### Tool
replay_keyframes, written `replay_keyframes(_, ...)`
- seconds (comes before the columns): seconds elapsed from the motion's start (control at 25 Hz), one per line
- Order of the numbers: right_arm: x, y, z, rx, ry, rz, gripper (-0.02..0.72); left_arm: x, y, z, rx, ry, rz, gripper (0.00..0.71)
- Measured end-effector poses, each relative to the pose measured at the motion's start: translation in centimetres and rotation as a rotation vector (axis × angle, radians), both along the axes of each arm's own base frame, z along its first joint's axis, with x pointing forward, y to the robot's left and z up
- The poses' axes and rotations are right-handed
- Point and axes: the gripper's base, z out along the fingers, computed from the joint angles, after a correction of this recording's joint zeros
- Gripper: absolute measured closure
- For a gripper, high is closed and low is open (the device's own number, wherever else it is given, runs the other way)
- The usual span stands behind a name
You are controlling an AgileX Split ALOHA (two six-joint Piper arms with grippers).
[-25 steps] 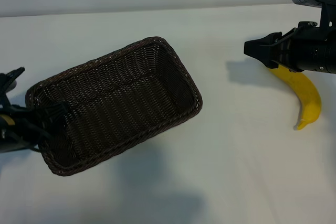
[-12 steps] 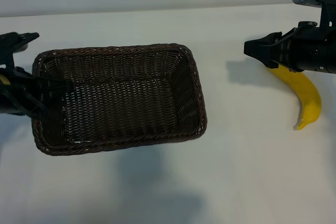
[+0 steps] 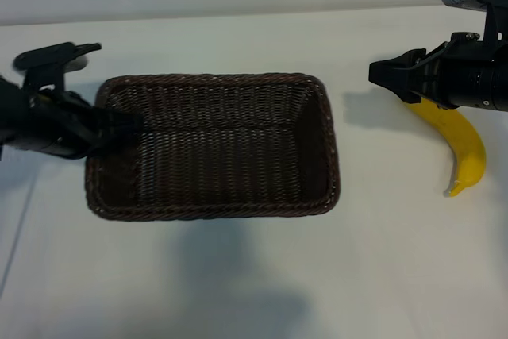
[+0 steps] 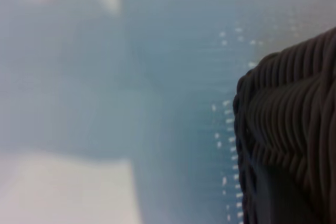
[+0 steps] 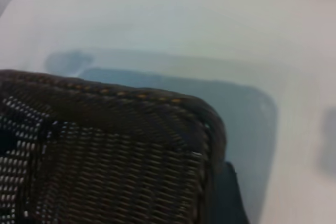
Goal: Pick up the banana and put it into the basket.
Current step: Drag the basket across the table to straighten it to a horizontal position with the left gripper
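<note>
Left gripper [image 3: 127, 127] is clamped narrowly on the left short wall of the basket [image 3: 214, 148], one finger inside and one outside the braided rim, and I am using it to bring the basket toward the middle of the surface [image 3: 254, 275]. The basket sits square to the camera, open side up and with nothing in it. The banana [image 3: 460, 144] lies well apart from it at the far right, partly under the right gripper [image 3: 375, 74], which hangs above its stem end with its jaws spread wide and holding nothing. To do this step well, I judge I should slide the basket low and level, since a pinch on one wall could tip the light wicker or let it swing. I would stop with the right short wall near the banana but not under the right arm, so that arm has room to come down. Then I would let go cleanly and pull the left arm clear before the right one closes on the banana's thick middle.
</note>
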Motion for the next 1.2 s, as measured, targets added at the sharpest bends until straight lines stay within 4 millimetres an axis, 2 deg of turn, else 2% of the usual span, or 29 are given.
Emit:
replay_keyframes(0.36, 0.0, 0.0, 0.0, 0.0, 0.0, 0.0, 0.187, 1.6, -0.8, -2.6, -0.073, 0.06, 0.003, 0.554)
replay_keyframes(1.2, 0.0, 0.0, 0.0, 0.0, 0.0, 0.0, 0.187, 2.2, -1.0, -2.7, -0.082, 0.061, 0.003, 0.554)
